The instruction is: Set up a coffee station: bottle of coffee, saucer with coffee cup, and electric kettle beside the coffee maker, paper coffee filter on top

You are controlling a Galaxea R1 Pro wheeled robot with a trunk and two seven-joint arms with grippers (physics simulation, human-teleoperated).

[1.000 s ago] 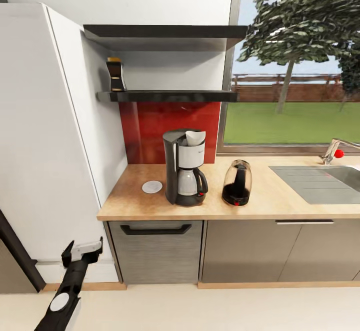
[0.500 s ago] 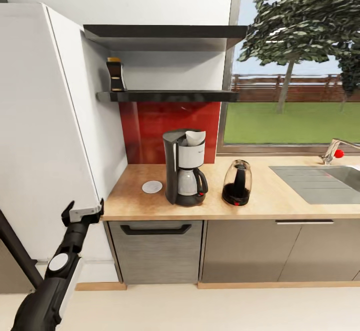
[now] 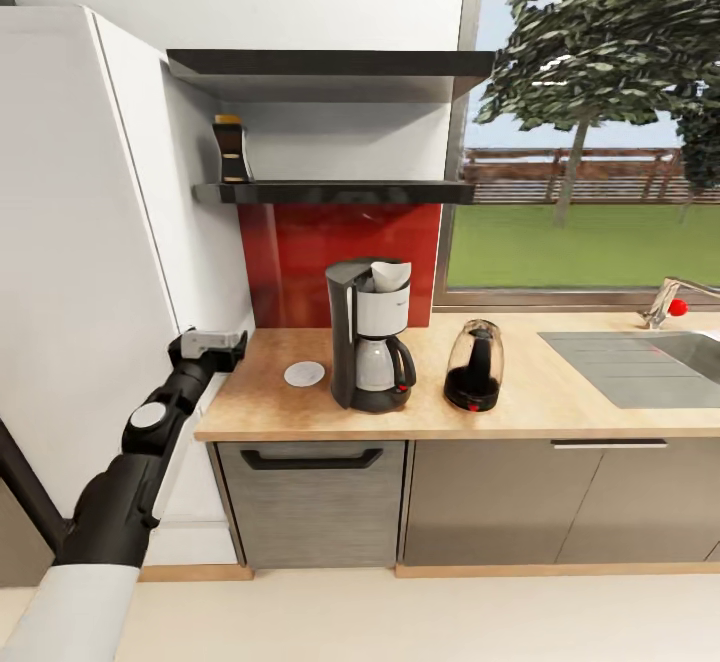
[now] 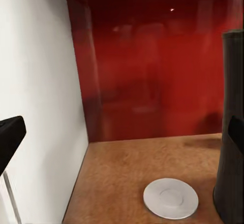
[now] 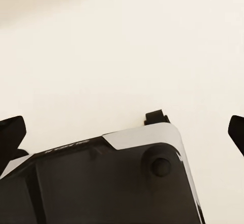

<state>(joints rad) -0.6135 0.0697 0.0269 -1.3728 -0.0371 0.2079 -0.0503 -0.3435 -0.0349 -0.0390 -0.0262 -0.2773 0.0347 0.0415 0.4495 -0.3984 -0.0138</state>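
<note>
Left arm raised; left gripper [image 3: 212, 344] sits level with the light wood countertop [image 3: 560, 397] at its far left end, against the white cabinet side. Fingers spread apart, nothing between them; the left wrist view agrees, with dark fingertips at opposite edges and bare counter ahead.

Small dark squarish bottle of coffee with yellow-orange cap [image 3: 232, 149] stands upright at the left end of the thin black floating kitchen shelf [image 3: 340, 192], well above the gripper. Judged step in hand: reach up for this bottle.

How to do it well:
- Lift the hand clear of the counter edge and shelf lip before moving in; the shelf front sits between gripper and bottle.
- Approach level from the front, fingers either side of the body below the cap. The wall is close on the bottle's left, so little room on that side.
- Close only once the bottle is well between the fingers; a tall narrow bottle may tip if nudged.

Small flat round white saucer [image 3: 304, 374] lies on the counter just left of the tall black coffee maker with silver-white housing and glass carafe [image 3: 370, 349]. White paper coffee filter cone [image 3: 391, 275] already sits on top of the machine. Rounded dark glass electric kettle with red switch [image 3: 475, 366] stands near its right side.

Right gripper [image 5: 122, 135]: fingertips wide apart, empty, pale floor and part of the robot's dark base beyond.
</note>
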